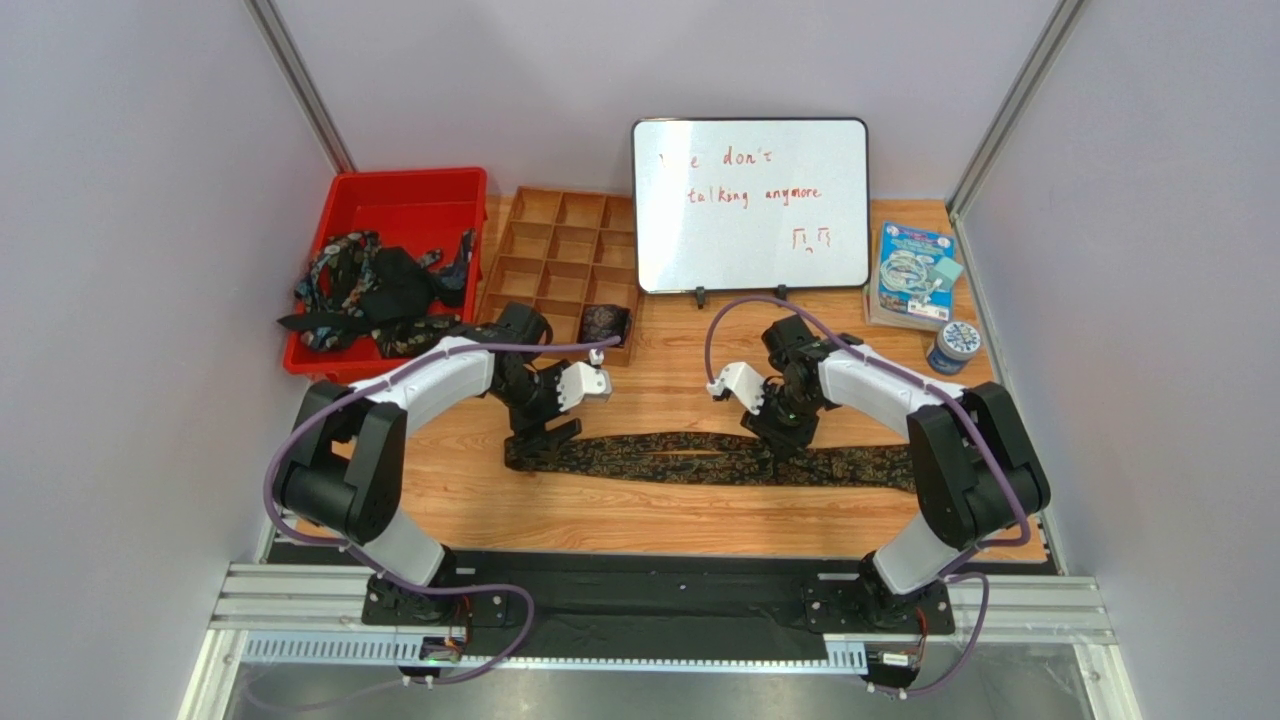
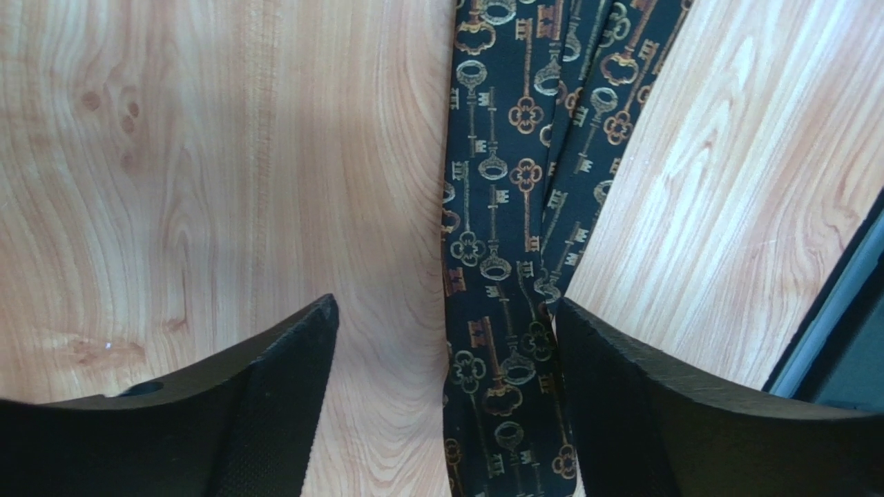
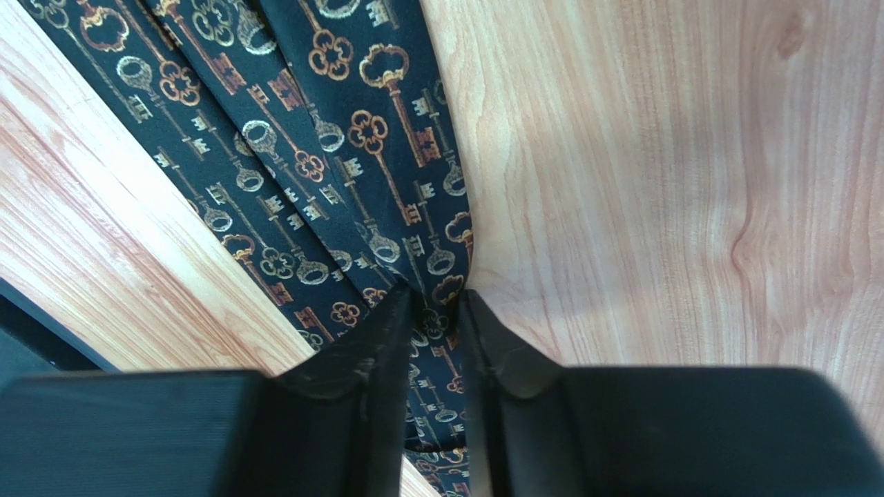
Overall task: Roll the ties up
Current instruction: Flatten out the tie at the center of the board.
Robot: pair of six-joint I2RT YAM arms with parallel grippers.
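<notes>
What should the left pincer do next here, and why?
Probably close the left pincer on the tie. It hangs open with the flat tie lying between its fingers, while the right pincer pinches the tie's edge further along; a second grip seems needed before rolling.

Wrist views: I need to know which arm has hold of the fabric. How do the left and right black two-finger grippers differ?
The left gripper stands wide open; the right gripper is closed to a narrow gap. The black necktie with gold key pattern lies loose between the left gripper's fingers; the right gripper pinches its edge. Both point down at that tie on the light wooden table.
</notes>
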